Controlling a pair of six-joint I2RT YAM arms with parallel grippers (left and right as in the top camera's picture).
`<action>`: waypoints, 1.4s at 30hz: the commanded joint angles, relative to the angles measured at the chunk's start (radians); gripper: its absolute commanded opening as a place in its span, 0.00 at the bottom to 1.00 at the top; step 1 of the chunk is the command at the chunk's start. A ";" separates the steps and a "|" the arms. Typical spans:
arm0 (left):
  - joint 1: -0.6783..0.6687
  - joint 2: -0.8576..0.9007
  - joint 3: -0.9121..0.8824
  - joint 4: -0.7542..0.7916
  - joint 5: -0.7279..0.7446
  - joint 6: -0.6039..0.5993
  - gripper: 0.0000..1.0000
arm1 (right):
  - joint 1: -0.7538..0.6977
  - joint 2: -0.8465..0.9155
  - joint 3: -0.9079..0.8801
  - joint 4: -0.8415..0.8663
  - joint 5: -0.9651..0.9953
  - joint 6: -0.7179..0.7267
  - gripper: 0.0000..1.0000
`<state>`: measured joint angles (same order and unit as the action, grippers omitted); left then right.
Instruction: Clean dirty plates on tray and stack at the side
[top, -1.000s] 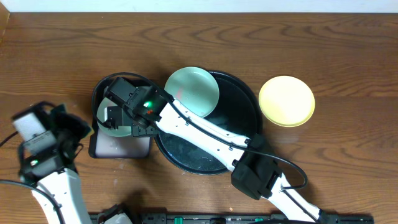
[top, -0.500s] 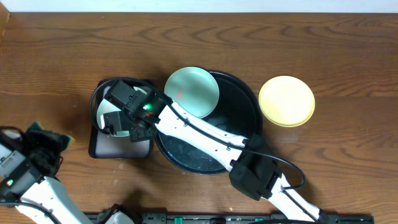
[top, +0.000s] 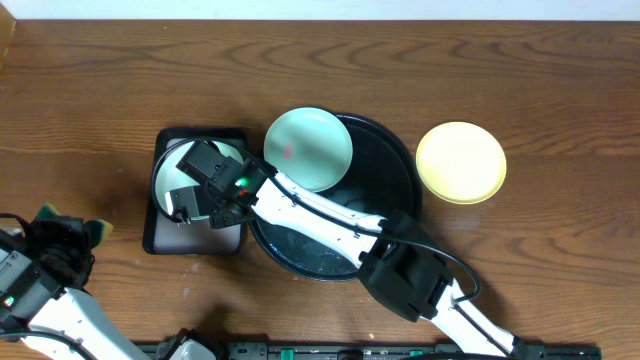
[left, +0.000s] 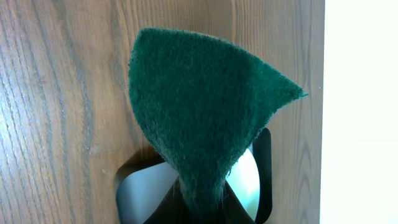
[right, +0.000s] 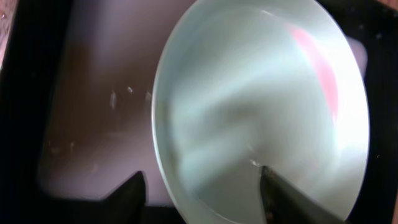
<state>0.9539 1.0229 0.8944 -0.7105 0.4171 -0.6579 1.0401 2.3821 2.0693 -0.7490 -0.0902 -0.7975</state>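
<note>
**Overhead and wrist views, plate cleaning.** Over the preceding second the left gripper (left: 199, 208) has been drawn back from beside the rectangular tray (top: 165, 238) to the near-left corner of the table. It is shown clenched on a green scouring pad (left: 205, 106), so scrubbing is judged to be paused or finished for this plate. The right gripper (right: 202, 193) has been shifted slightly over the mint-green plate (right: 261, 106) lying in the rectangular tray. One finger is set outside the plate's rim and one inside, and the rim is not yet pinched. A pinkish streak is shown on this plate, so a lift toward the stack may be premature. Three plates are counted. Besides the one in the rectangular tray, a second mint-green plate (top: 308, 148), smeared red, rests on the far-left rim of the round black tray (top: 395, 200). A yellow plate (top: 460, 162) lies on the table just beside that tray, on its right. Two trays and one pad are counted.
</note>
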 joint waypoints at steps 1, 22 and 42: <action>0.005 -0.004 0.002 0.002 0.016 -0.005 0.08 | -0.008 -0.007 -0.004 -0.002 -0.005 -0.020 0.49; 0.005 0.033 0.002 0.024 0.002 0.016 0.08 | 0.009 -0.007 -0.092 0.061 -0.018 -0.076 0.33; 0.005 0.034 0.002 0.051 0.002 0.017 0.08 | 0.006 -0.108 -0.087 0.088 0.003 -0.081 0.01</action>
<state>0.9539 1.0592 0.8944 -0.6682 0.4164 -0.6537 1.0512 2.3718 1.9808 -0.6628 -0.0959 -0.8829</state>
